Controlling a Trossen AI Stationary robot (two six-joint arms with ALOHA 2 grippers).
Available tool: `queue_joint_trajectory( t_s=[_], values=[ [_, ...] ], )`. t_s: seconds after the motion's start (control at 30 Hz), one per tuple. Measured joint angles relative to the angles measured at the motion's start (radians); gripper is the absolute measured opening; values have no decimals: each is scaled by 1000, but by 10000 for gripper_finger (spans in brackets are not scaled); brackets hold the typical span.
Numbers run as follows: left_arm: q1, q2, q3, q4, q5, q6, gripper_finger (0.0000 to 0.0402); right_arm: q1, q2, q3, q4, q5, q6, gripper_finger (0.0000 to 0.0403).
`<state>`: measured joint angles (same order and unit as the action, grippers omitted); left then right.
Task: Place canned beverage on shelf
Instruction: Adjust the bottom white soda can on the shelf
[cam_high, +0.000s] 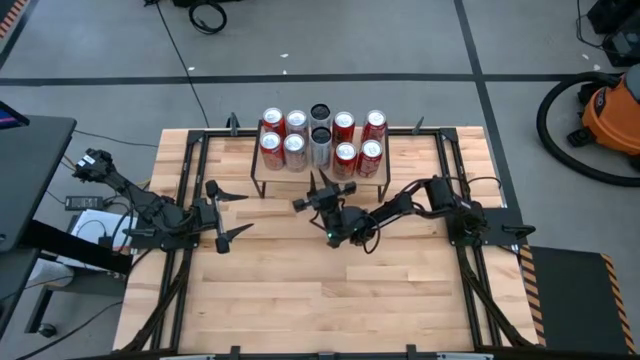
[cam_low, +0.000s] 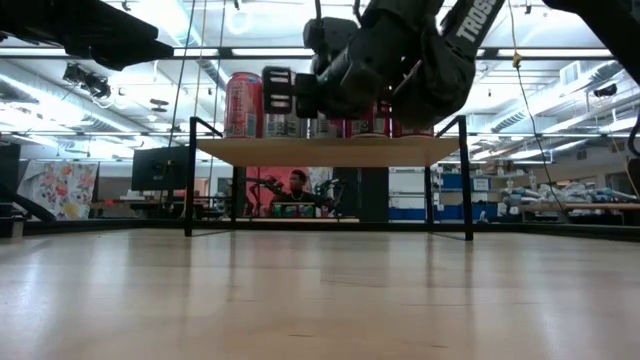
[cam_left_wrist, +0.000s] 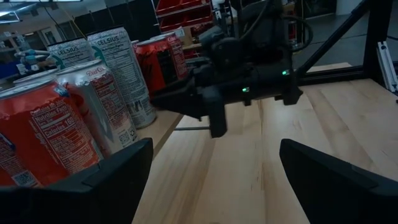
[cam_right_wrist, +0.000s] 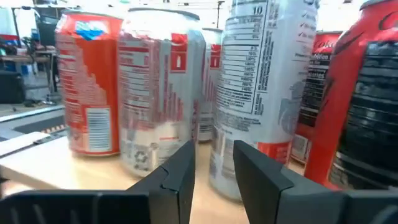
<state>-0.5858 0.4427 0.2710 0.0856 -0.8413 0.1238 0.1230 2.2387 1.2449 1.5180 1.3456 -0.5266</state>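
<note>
Hovering just in front of the shelf, the right gripper sat near the middle of the high view, and its fingers stood close together with only a narrow gap and nothing between them. The cans were on the shelf top in two rows, in the upper middle of the high view: mostly red ones, with two dark-topped cans in the centre. The left gripper waited at the left of the centre, over the bare table, with its fingers spread wide and empty.

The risk I judged was a knock. The right fingers pointed at the gap between a silver can and a tall white can, very near to both, so a small push forward or a sideways swing could tip one of them, and the packed rows could fall like dominoes (the shelf is narrow, without a rim).

Some things stayed unclear. In the low view the right arm covered the middle cans, and I could not tell if the fingers touched any can. The shelf's back row was mostly hidden in the right wrist view.
</note>
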Motion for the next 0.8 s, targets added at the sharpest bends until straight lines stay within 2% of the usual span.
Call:
queue_joint_trajectory(
  t_s=[0.2, 0.33, 0.5, 0.8],
  values=[
    [0, 0, 0, 0, 0, 0, 362, -28, 0, 0, -37, -60, 45, 118],
    [0, 0, 0, 0, 0, 0, 362, -38, 0, 0, -50, -47, 53, 118],
    [0, 0, 0, 0, 0, 0, 362, -39, 0, 0, -51, 30, 51, 118],
    [0, 0, 0, 0, 0, 0, 362, -9, 0, 0, -51, 7, 56, 118]
  ],
)
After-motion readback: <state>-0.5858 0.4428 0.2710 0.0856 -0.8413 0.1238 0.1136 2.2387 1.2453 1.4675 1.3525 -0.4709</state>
